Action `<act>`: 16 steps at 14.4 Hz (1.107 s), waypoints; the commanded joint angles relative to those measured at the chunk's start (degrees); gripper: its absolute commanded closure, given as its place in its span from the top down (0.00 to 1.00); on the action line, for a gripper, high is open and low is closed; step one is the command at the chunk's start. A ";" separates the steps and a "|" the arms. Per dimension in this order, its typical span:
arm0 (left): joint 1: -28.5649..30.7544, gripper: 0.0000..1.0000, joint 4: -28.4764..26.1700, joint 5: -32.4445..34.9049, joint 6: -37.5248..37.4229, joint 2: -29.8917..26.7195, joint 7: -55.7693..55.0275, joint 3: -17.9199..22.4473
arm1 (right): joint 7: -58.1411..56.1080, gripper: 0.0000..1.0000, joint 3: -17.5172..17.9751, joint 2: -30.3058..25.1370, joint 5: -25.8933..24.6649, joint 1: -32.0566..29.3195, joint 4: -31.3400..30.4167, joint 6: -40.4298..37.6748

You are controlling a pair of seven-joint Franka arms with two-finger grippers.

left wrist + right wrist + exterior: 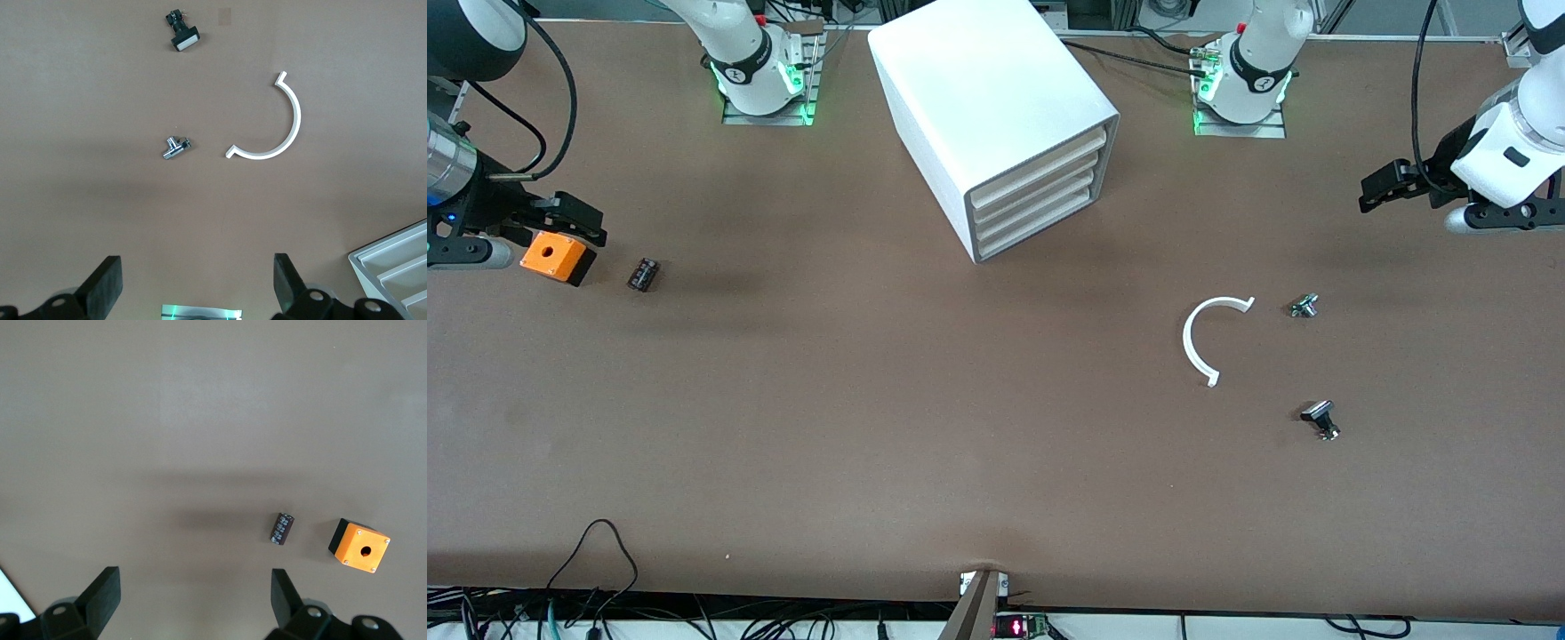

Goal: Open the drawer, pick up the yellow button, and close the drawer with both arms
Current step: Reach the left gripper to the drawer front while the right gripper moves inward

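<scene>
A: What colour is the counter (871, 427)?

B: Plain matte brown, no pattern. The cabinet (978, 98) on it is white, its four drawer fronts (1040, 191) off-white.

A: And the small parts?

B: An orange cube (557, 256) with a black base and a dark hole, a black cylinder (643, 274) with pale marks, a white curved strip (1208, 338), and a black-and-silver part and a silver one.

A: The arms?

B: White, each with a black pincer (1383, 188) (574, 220); green lights at their bases.
</scene>
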 commanded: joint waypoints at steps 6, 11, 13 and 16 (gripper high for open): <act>-0.41 1.00 4.44 1.18 -4.07 2.09 -1.79 -0.59 | 1.37 1.00 -0.03 0.78 0.70 -0.12 1.66 -0.95; -0.50 1.00 4.62 0.74 -3.81 3.94 -1.00 -0.59 | 1.19 1.00 -0.03 0.78 0.70 -0.12 1.66 -0.95; -0.33 1.00 4.71 0.56 -3.90 4.20 -0.92 -0.51 | 1.02 1.00 -0.03 0.95 0.70 -0.12 1.66 -0.95; -0.24 1.00 4.71 0.13 -3.81 5.34 -0.92 -0.59 | 0.84 1.00 -0.03 1.31 0.70 -0.12 1.66 -1.04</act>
